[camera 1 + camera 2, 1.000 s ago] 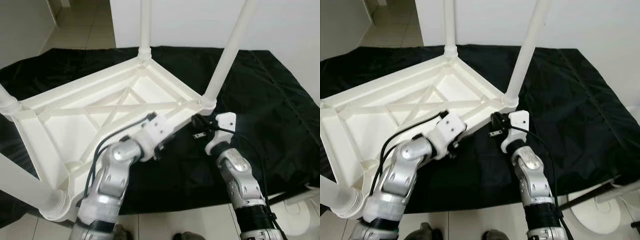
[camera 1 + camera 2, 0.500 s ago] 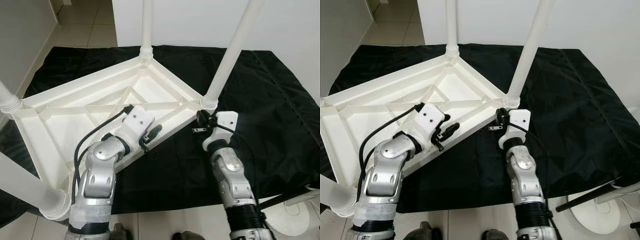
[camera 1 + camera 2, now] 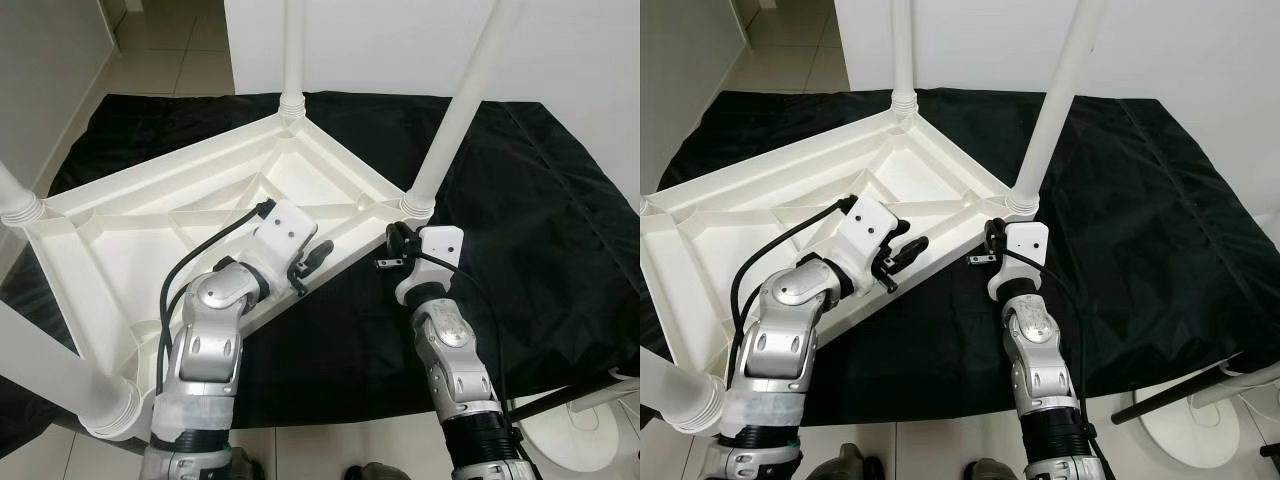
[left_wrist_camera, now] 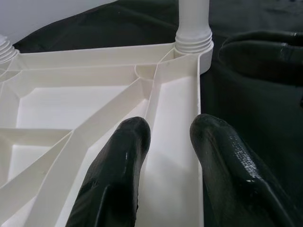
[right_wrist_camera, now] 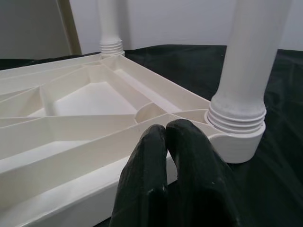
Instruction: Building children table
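Upturned table (image 3: 150, 225), legs pointing up, left gripper (image 4: 165, 142) jaws spread, right gripper (image 5: 165, 135) jaws together

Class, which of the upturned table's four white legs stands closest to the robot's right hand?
The leg screwed into the corner just beyond the right hand; the other three stand at the table's far and left corners.

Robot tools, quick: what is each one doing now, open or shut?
Left tool: open, fingers astride the upturned table's edge rail.
Right tool: shut, holding nothing, by the corner leg.
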{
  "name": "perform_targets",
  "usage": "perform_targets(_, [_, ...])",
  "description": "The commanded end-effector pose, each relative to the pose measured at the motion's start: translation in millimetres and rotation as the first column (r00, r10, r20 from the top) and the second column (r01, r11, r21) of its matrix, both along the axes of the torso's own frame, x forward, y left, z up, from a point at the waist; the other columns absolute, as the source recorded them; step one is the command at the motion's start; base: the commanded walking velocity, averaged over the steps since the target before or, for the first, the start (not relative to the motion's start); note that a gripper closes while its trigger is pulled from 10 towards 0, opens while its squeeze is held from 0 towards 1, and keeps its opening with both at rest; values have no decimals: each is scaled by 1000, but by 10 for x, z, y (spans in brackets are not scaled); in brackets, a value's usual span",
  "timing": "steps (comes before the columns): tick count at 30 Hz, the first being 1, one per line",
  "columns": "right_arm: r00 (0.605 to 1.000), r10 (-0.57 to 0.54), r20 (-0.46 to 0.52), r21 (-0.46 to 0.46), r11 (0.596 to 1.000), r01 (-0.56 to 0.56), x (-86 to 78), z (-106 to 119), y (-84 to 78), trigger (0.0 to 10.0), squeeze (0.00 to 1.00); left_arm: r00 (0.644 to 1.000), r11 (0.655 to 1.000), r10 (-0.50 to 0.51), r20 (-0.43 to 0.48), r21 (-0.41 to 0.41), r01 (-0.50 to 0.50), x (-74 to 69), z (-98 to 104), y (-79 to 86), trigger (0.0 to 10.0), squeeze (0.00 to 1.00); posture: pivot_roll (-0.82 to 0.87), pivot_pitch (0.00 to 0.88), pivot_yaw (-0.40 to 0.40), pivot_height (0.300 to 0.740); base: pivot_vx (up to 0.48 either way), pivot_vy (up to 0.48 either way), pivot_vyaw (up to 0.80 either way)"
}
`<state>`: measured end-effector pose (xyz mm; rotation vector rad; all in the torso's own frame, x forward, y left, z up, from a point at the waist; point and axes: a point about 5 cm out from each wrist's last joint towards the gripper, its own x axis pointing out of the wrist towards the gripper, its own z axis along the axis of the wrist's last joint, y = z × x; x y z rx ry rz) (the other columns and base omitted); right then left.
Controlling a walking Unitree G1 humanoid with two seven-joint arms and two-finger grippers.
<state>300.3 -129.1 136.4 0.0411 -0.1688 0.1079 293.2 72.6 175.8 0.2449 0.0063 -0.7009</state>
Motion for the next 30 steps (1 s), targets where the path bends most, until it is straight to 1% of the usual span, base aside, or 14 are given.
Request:
perform_targets(1, [1000,-17,-3,-3,1000,17,15,-7,-15,10000,0,929,928,370,18,-63,-368,38,-104,89,10000,0,-69,8,-14,740,0,0,0])
perform_targets(2, [1000,-17,-3,-3,1000,17,15,-7,-15,10000,0,929,928,370,18,-63,-368,38,-104,89,10000,0,-69,8,-14,740,0,0,0])
perform_targets(5, [999,-51,-7,-9,999,51,40,3,4,10000,0,929,923,371,4,-114,-368,70,-77,29,10000,0,-74,0,-22,740,0,0,0])
perform_targets(9, [997,-79,-12,-12,997,79,49,8,9,10000,0,929,922,370,2,-125,-366,80,-75,8,10000,0,-74,0,-24,740,0,0,0])
perform_targets(11, [993,-121,-12,-20,993,121,58,16,11,10000,0,929,920,370,-3,-140,-366,98,-80,-22,10000,0,-75,0,-25,740,0,0,0])
perform_targets(13, [993,-121,-12,-20,993,121,58,16,11,10000,0,929,920,370,-3,-140,-366,98,-80,-22,10000,0,-75,0,-25,740,0,0,0])
perform_targets(14, [989,-145,-10,-15,989,145,60,23,15,10000,0,928,918,372,-10,-147,-369,112,-94,-41,10000,0,-75,0,-25,740,0,0,0])
perform_targets(16, [989,-145,-10,-15,989,145,60,23,15,10000,0,928,918,372,-10,-147,-369,112,-94,-41,10000,0,-75,0,-25,740,0,0,0])
perform_targets(19, [982,-187,-3,-9,982,187,52,38,40,10000,0,926,912,377,-25,-163,-376,145,-111,-77,10000,0,-82,0,-24,740,0,0,0])
perform_targets(22, [981,-194,-1,-10,981,194,49,38,42,10000,0,924,909,382,-25,-167,-381,156,-109,-80,10000,0,-82,0,-24,740,0,0,0])
perform_targets(25, [976,-217,6,-12,976,217,58,49,18,10000,0,920,902,391,-28,-190,-389,183,-87,-75,10000,0,-87,6,-15,740,0,0,0])
perform_targets(27, [976,-217,6,-12,976,217,58,49,18,10000,0,920,902,391,-28,-190,-389,183,-87,-75,10000,0,-87,6,-15,740,0,0,0])
perform_targets(30, [969,-245,13,-8,969,245,76,64,-23,10000,0,924,900,380,-34,-218,-378,206,-66,-86,10000,0,-89,8,-11,740,0,0,0])
